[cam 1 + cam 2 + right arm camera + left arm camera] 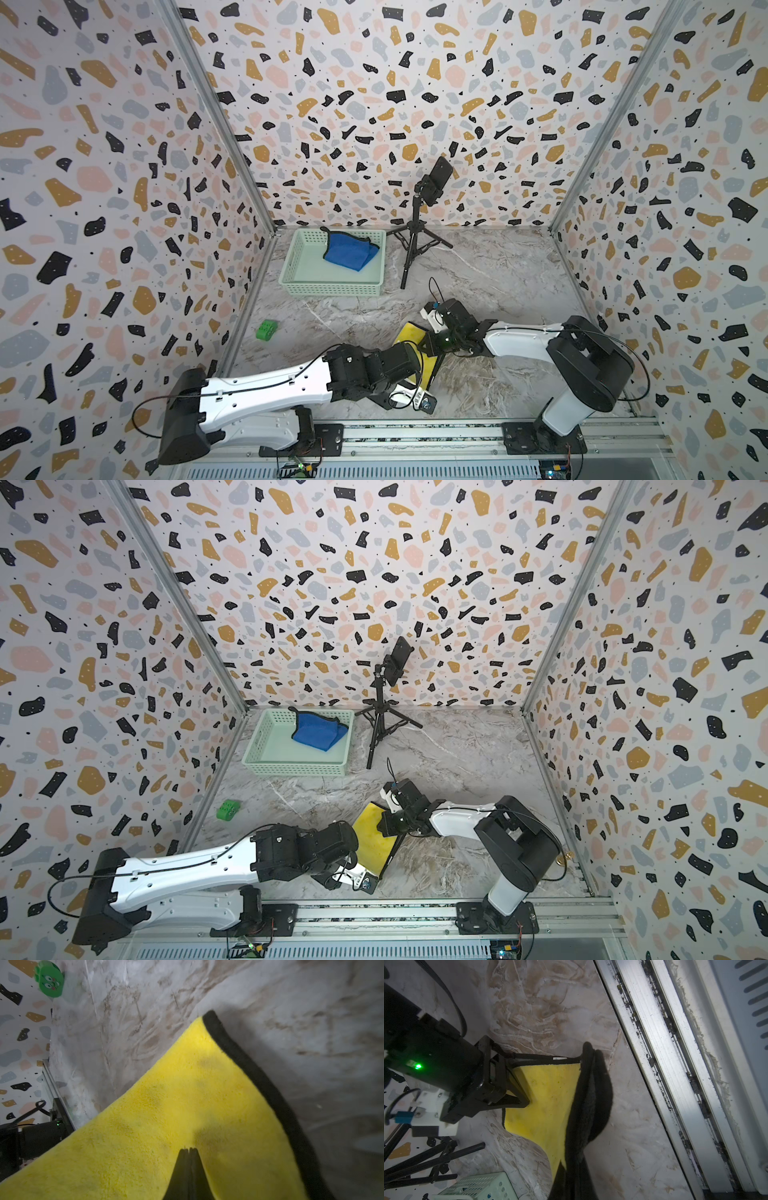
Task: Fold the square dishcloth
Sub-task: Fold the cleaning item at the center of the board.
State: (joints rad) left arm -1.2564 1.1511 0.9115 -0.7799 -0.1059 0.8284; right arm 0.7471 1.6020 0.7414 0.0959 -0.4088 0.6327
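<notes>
**A:** Right gripper (188, 1150) is clamped tight on the yellow dishcloth (187, 1088), which is partly lifted over the table (498, 270), toward the back of the cloth's right side.

**B:** And the left gripper (571, 1176) pinches another part of the hem, jaws closed, dark underside drooping beside it.

**A:** For a clean fold, I'd say both should travel together, edge taut, laying black trim onto black trim.

**B:** Room enough: green toy (266, 330) by the left edge, basket (332, 289) in the far left corner, both well apart.
</notes>
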